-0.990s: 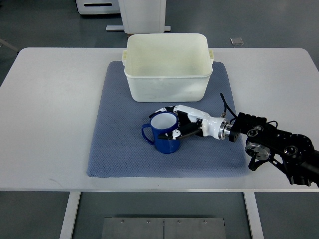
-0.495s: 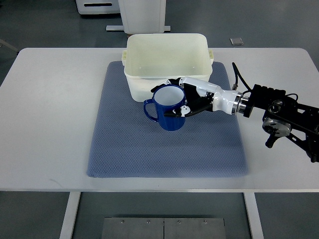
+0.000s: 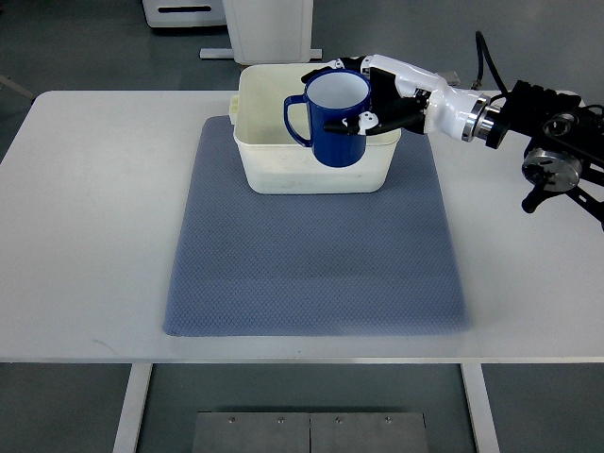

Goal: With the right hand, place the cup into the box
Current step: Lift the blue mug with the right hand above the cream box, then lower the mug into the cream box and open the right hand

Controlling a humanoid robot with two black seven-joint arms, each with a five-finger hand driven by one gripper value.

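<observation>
The right hand [image 3: 377, 99] clamped the glossy blue ceramic cup [image 3: 332, 118] — rigid, probably slippery — by its wall, above the cream plastic box [image 3: 283, 165].

White table [image 3: 94, 217] taken as landmark; top spans nearly full frame width, surface clean. Blue-grey textured mat [image 3: 311, 264] lying flat on table centre, near edge just short of table's front edge, no folds visible. Grey floor [image 3: 85, 42] beyond table's far edge. White cabinet or equipment base [image 3: 269, 28] standing on floor behind table, approx. mid-width. Small grey square item [image 3: 449, 78] on floor just past table's far edge, right of centre. Metal plate w/ screws [image 3: 311, 432] below table's front edge.
</observation>
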